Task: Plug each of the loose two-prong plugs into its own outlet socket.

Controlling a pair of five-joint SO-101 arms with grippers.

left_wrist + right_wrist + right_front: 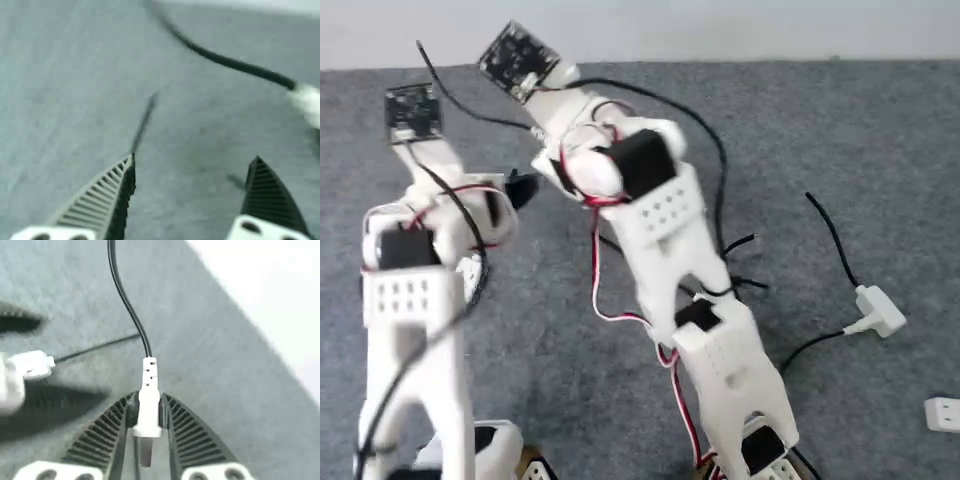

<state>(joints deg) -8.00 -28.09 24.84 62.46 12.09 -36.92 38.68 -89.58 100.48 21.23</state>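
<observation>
right gripper (148, 396) pinches the white two-prong plug (148, 377) above the grey mat (225, 370) | its black cord (125, 300) trails across the mat | second white connector (30, 365) on a thin cable (95, 347), low at the mat nearby, blurred | left gripper (194, 157) spread wide over the mat, black cable (225, 61) ahead

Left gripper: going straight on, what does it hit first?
Probably bare grey fabric mat ahead of the open left gripper; thin black wire lies beside that line, thick black cable farther on. Depth unclear.
</observation>
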